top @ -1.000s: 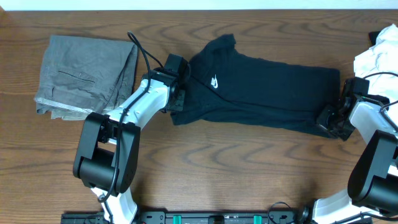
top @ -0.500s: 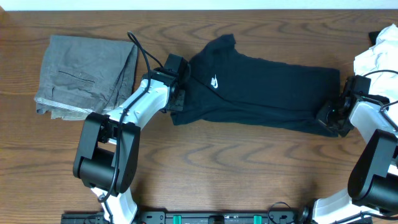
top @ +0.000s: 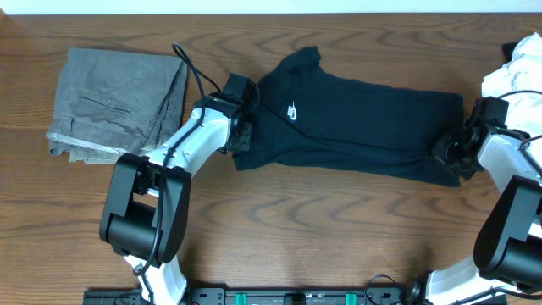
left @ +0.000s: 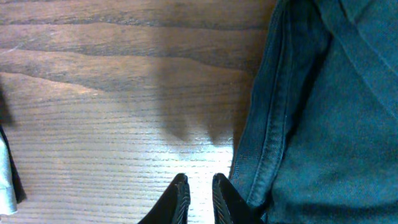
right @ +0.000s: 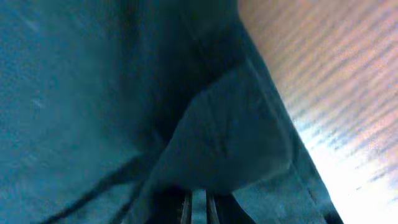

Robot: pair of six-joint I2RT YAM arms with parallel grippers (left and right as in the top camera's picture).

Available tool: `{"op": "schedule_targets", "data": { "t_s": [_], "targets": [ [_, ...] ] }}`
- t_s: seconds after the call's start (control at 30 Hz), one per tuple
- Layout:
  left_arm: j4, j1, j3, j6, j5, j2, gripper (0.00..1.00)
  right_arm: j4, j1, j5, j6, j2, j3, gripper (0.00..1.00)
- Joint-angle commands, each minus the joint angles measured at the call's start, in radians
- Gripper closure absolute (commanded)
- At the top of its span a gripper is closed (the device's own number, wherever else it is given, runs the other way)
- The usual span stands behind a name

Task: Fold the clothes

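The black T-shirt [top: 356, 127] with a white chest logo lies lengthwise across the middle of the table. My left gripper [top: 240, 127] rests at its left edge. In the left wrist view its jaws [left: 199, 182] stand a narrow slit apart. Bare wood shows between them, and the shirt's hem [left: 267, 143] lies just outside the right finger. My right gripper [top: 446, 155] is at the shirt's right end. In the right wrist view its jaws [right: 199, 200] are slightly open at a raised bunch of the shirt fabric [right: 230, 137].
Folded grey trousers [top: 118, 102] lie at the far left, and a cable from the left arm runs over their right edge. A white garment [top: 512, 80] sits at the far right edge, beside the right arm. Bare wooden table [top: 322, 220] shows in front of the shirt.
My right gripper has shifted a little toward the back of the table. The left arm and the shirt's left end have stayed put.
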Motion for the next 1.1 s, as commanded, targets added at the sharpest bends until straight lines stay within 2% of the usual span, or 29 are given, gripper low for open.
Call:
{"op": "schedule_targets", "data": {
  "t_s": [0.0, 0.5, 0.67, 1.07],
  "targets": [
    [-0.005, 0.004, -0.006, -0.014, -0.008, -0.019, 0.83, 0.021, -0.004, -0.01, 0.012, 0.005, 0.036, 0.9],
    [0.005, 0.004, -0.006, -0.014, -0.008, -0.019, 0.84, 0.121, -0.003, 0.058, 0.011, 0.011, 0.034, 0.85],
    [0.006, 0.004, -0.006, -0.014, -0.008, -0.019, 0.84, 0.145, -0.003, 0.057, 0.007, 0.011, 0.033, 0.81],
    [0.009, 0.004, -0.005, -0.014, -0.008, -0.019, 0.84, 0.179, -0.002, 0.058, -0.034, 0.08, 0.032, 0.81]
  ]
}}
